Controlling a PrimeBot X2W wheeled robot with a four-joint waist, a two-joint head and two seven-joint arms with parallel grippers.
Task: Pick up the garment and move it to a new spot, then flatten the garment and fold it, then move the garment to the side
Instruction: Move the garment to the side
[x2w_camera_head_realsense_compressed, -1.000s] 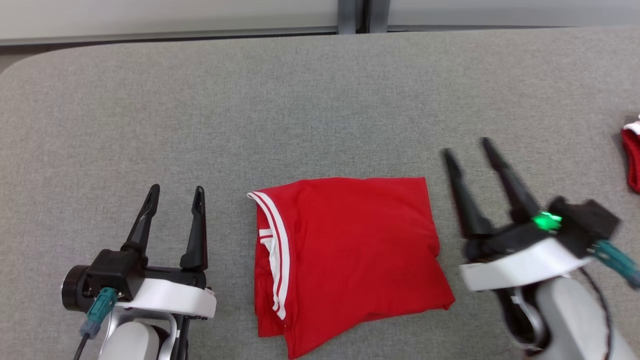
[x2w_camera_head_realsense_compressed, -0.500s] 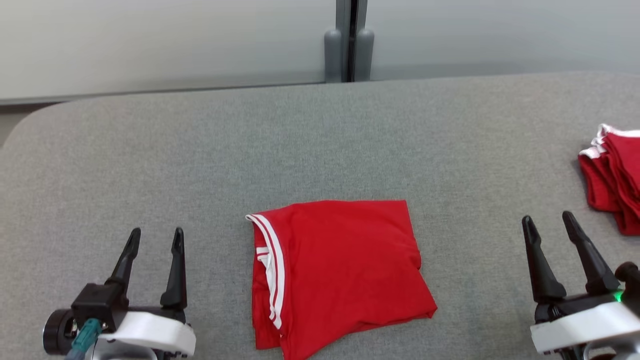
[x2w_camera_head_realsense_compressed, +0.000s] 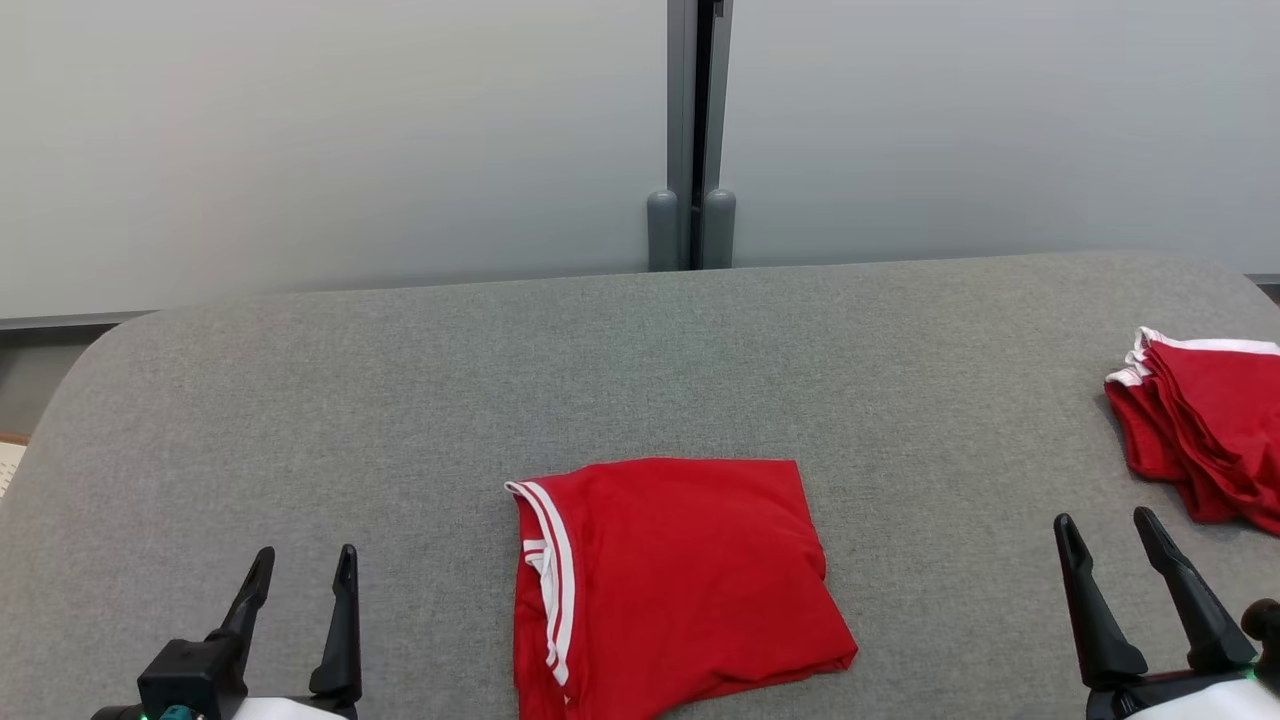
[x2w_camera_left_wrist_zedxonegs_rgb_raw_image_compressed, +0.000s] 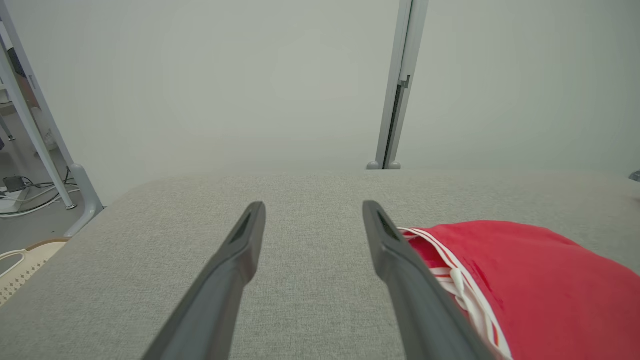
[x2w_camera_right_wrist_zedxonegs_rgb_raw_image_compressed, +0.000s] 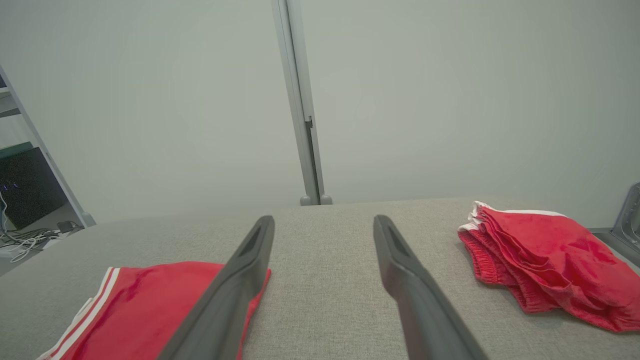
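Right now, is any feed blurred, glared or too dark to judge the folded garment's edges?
Head view: sharp and evenly lit, no glare; the folded garment casts only a thin soft shadow on the grey surface. Left wrist view: the left hand looks soft up close, but the garment's striped edge is readable. Right wrist view: the right hand is likewise soft, the red pile crisp.

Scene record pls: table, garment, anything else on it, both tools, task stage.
table: grey fabric top
garment: red, white trim, folded, flat at front centre
pile: red cloth with white trim, right side, apart from garment
left tool: open, empty, left of garment, no contact
right tool: open, empty, between garment and pile
task stage: fold looks done; move to the side not yet done
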